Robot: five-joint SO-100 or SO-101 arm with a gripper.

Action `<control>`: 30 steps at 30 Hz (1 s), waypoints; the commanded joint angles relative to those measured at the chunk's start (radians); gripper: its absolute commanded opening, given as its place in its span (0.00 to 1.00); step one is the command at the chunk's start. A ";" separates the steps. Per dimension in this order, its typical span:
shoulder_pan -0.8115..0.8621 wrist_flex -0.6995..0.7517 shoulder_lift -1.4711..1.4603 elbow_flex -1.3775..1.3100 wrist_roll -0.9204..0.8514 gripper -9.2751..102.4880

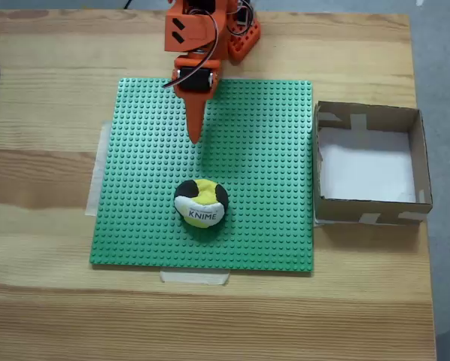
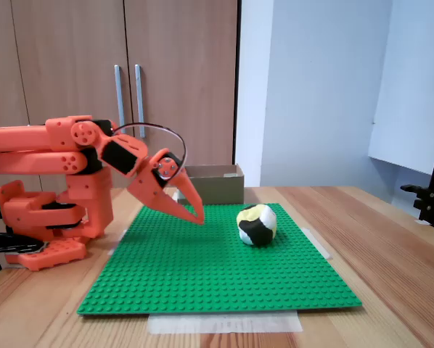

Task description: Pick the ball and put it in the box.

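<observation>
The orange 2-finger gripper (image 1: 196, 138) (image 2: 199, 217) hangs closed and empty above the green studded baseplate (image 1: 263, 173) (image 2: 202, 275). The yellow, black and white stitched ball (image 1: 201, 202) (image 2: 257, 224) rests nearer on the plate, apart from it. The shallow brown cardboard box (image 1: 417, 165) (image 2: 217, 185) stands right in a fixed view.

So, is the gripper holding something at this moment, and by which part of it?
Nothing is held. The gripper hangs shut above the green baseplate, apart from the ball, which lies untouched on the baseplate.
</observation>
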 commanded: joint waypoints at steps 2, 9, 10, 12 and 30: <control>-0.021 -0.015 0.008 0.028 -0.015 0.08; -0.012 -0.015 0.008 0.029 -0.005 0.08; -0.011 -0.015 0.008 0.029 0.000 0.08; -0.011 -0.017 0.008 0.029 0.014 0.08; -0.011 0.006 -0.052 -0.114 0.020 0.08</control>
